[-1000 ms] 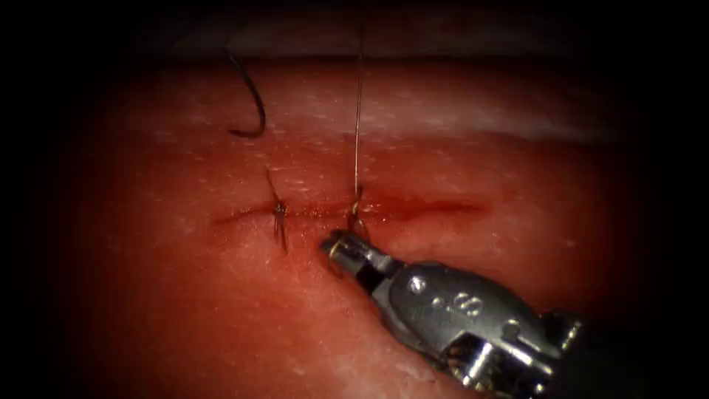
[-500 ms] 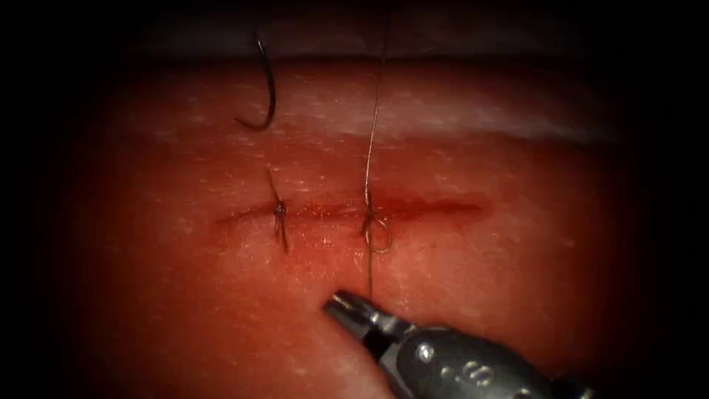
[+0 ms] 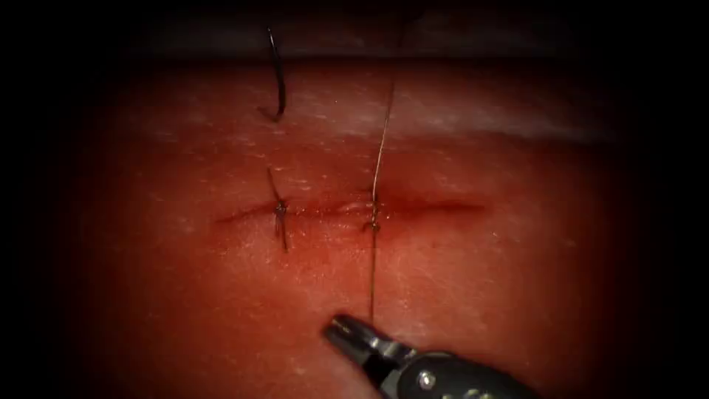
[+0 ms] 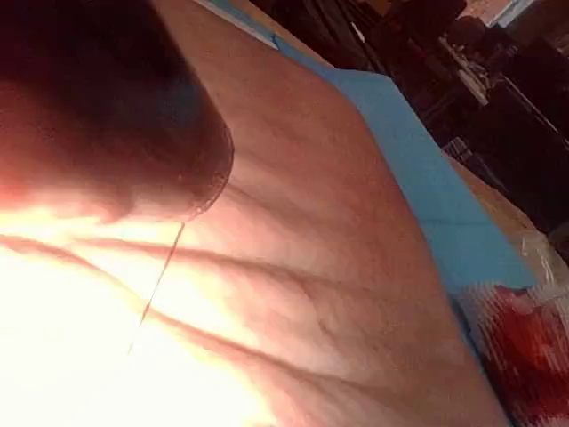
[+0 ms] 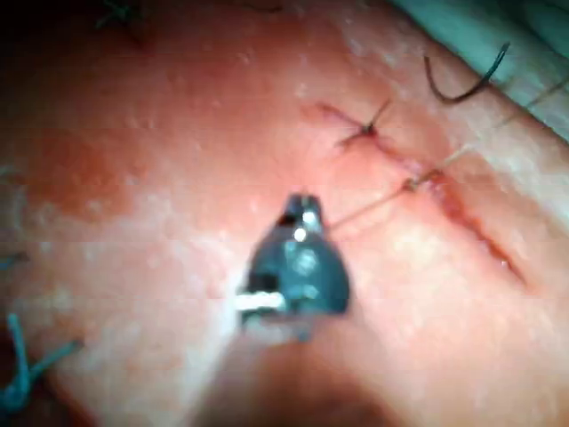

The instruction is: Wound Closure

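The cut (image 3: 428, 207) runs across the tissue (image 3: 517, 281), with a fresh knot (image 3: 373, 222) sitting on it. My right tool (image 3: 343, 331) is below the cut, shut on the short tail of thread (image 3: 371, 281) that runs straight down from the knot. The long strand (image 3: 382, 140) rises taut from the knot and leaves the picture at the top. The curved needle (image 3: 279, 81) hangs free above the tissue's far edge, outside the tissue. In the right wrist view the tool (image 5: 304, 209) holds the tail leading to the knot (image 5: 413, 184). In the left wrist view a thread (image 4: 160, 283) leaves a dark blurred shape (image 4: 116, 107).
An earlier tied stitch (image 3: 280, 214) with short cut ends sits on the cut to the left of the knot. Red fluid wets the cut. A blue pad (image 4: 427, 169) lies beyond the tissue. Loose cut ends of bluish thread (image 5: 22, 365) rest on the tissue.
My right tool drew back down from the cut with the tail, and the open loop closed into a tight knot. The needle and the long strand rose and shifted right.
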{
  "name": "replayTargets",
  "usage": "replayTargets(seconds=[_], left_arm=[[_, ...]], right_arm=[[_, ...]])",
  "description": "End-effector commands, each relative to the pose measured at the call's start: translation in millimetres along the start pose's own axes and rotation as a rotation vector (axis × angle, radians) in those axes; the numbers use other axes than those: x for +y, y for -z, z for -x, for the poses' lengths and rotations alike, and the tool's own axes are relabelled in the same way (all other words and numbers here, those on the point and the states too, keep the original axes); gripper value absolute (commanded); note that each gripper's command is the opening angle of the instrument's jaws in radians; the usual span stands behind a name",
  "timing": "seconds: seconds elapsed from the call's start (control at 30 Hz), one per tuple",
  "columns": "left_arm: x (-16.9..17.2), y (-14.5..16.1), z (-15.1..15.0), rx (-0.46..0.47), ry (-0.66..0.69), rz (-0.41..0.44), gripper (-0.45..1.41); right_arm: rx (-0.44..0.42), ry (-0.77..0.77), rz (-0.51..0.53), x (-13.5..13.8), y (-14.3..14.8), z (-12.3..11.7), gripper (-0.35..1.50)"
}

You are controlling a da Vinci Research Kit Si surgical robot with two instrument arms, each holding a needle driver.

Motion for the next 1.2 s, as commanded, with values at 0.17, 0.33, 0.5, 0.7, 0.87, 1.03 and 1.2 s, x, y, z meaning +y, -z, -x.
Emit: replayTargets(seconds=[0.17, 0.33, 0.5, 0.7, 0.87, 1.03, 1.2], left_arm=[[-0.9, -1.9, -1.2, -0.064, -0.103, -0.016, -0.35], [-1.2, -2.9, -1.8, -0.119, -0.147, -0.021, -0.35], [-2.4, -2.9, -1.8, -0.134, -0.152, -0.016, -0.35], [-2.7, -3.1, -2.0, -0.140, -0.156, -0.015, -0.35], [-2.9, -3.5, -2.2, -0.142, -0.149, -0.015, -0.35], [-3.2, -3.8, -2.3, -0.144, -0.150, -0.014, -0.35], [-2.8, -3.6, -2.2, -0.117, -0.161, 0.001, -0.35]], right_arm=[[-0.013, 0.007, -0.020, -1.6, -0.6, 1.1, -0.35], [-0.035, 0.013, -0.024, -2.0, -0.9, 1.5, -0.35], [-0.051, 0.024, -0.037, -2.7, -1.0, 2.4, -0.35], [-0.078, 0.034, -0.061, -3.2, -1.1, 3.1, -0.35], [-0.093, 0.051, -0.084, -4.0, -1.0, 3.9, -0.35], [-0.102, 0.051, -0.095, -4.4, -1.0, 3.9, -0.35], [-0.095, 0.046, -0.096, -4.1, -1.3, 3.3, -0.35]])
